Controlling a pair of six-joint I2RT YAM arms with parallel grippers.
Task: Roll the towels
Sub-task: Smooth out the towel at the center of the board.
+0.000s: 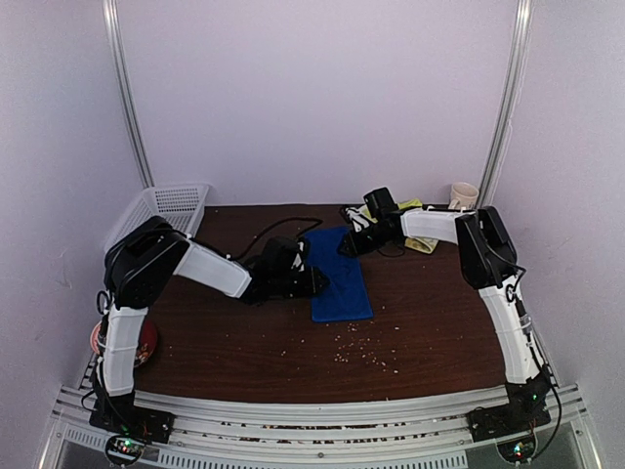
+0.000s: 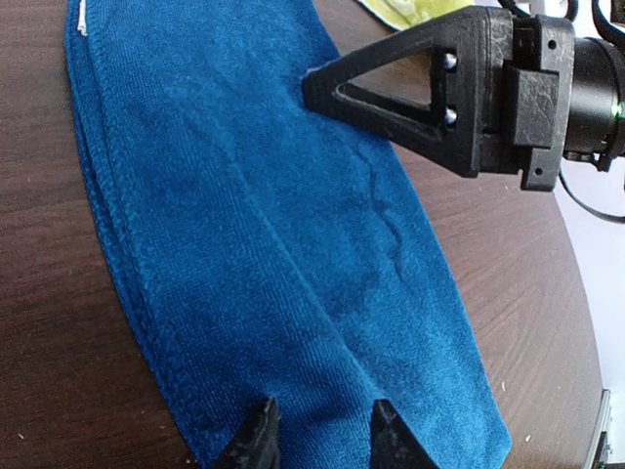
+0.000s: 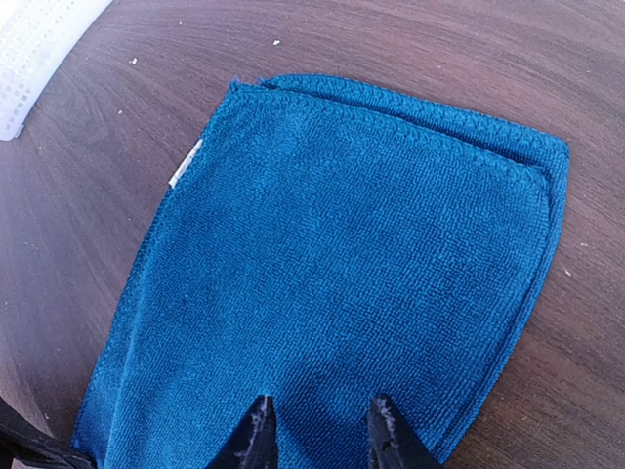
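The blue towel (image 1: pixel 340 278) lies folded in a long strip in the middle of the table, and it fills the left wrist view (image 2: pixel 273 244) and the right wrist view (image 3: pixel 342 254). My left gripper (image 1: pixel 314 280) (image 2: pixel 322 435) is open at the towel's left edge, with both tips down on the cloth. My right gripper (image 1: pixel 349 244) (image 3: pixel 319 430) is open at the far end, its tips also on the cloth. One right finger (image 2: pixel 391 88) reaches over the towel in the left wrist view. The yellow-green towel (image 1: pixel 418 240) (image 2: pixel 410 12) lies bunched behind the right arm.
A white basket (image 1: pixel 168 207) (image 3: pixel 39 49) stands at the back left. A pale cup (image 1: pixel 464 195) sits at the back right. Crumbs (image 1: pixel 363 352) are scattered near the towel's front end. A red round thing (image 1: pixel 146 344) lies by the left arm's base.
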